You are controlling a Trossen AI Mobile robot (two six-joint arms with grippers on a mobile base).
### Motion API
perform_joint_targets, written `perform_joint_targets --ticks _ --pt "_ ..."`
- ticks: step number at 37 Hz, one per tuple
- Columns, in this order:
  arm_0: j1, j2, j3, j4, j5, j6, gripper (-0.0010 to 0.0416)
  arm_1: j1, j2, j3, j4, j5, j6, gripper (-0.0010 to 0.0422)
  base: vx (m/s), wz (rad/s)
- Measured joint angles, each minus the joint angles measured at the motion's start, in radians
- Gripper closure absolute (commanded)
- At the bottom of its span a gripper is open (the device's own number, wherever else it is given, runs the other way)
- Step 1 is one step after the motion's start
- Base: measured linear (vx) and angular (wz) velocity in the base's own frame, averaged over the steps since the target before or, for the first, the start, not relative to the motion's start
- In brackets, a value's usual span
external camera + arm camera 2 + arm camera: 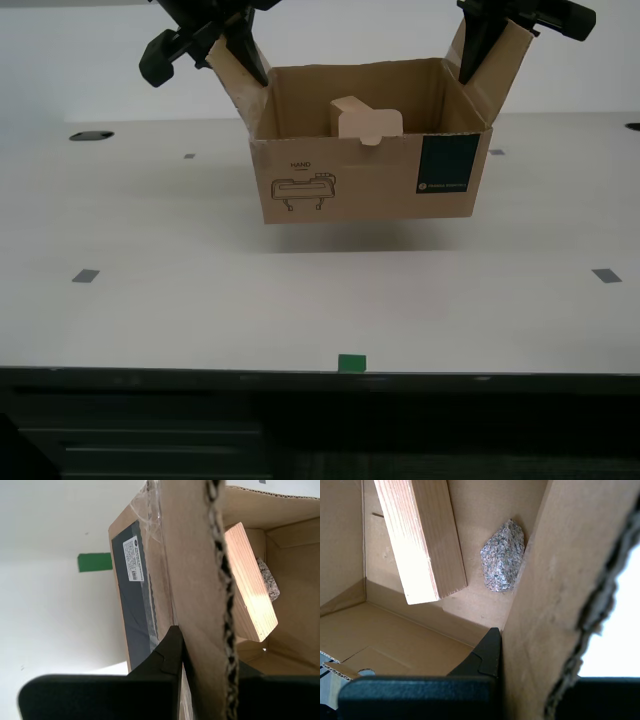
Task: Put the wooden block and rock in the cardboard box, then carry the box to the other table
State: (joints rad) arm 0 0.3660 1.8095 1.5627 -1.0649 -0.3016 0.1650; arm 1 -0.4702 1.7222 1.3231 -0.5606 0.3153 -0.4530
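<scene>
Table (150,310): wide whitish surface with small grey marks and a green tape square (351,363) at its near edge; in the exterior view a faint shadow lies below the box's base, which seems to hang just clear of the top.
Cardboard box (360,185): open, upright, over the table's middle toward the far edge, drawing and "HAND" print facing the camera, teal label (449,164) on the same face.
My first gripper (502,680): jaws closed on one side flap, the cardboard pinched between them.
My second gripper (200,680): jaws closed on the other flap, the one beside the label.
Wooden block (420,540): inside the box, well below both jaws.
Rock (503,556): inside, near the block, against a wall.
Views: the exterior shows only the block's top; the wrist views reveal the rock.
</scene>
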Motion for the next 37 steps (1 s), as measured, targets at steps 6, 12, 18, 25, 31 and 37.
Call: perform_joint_targets --ticks 6,12,18,25,31,37 --pt "0.0 0.0 0.0 0.002 0.0 0.031 0.0406 0.0 0.0 0.0 0.002 0.0 0.043 0.0413 -0.108 0.198" --pt "0.0 0.0 0.0 0.012 0.0 0.059 0.0406 0.008 0.0 0.007 0.003 0.0 0.093 0.0413 -0.128 0.251" --pt "0.003 0.0 0.0 0.015 0.0 0.117 0.0406 0.013 0.0 0.024 0.001 0.0 0.129 0.0413 -0.143 0.234" --pt "0.005 0.0 0.0 0.016 0.0 0.124 0.0406 0.015 0.0 0.043 0.0 0.0 0.145 0.0413 -0.142 0.189" --pt "0.006 0.0 0.0 0.016 0.0 0.125 0.0406 0.015 0.0 0.043 0.0 0.0 0.122 0.0413 -0.125 0.135" --pt "0.006 -0.001 0.0 0.009 0.0 0.129 0.0406 0.015 0.0 0.044 0.002 -0.008 0.11 0.0413 -0.111 0.106"
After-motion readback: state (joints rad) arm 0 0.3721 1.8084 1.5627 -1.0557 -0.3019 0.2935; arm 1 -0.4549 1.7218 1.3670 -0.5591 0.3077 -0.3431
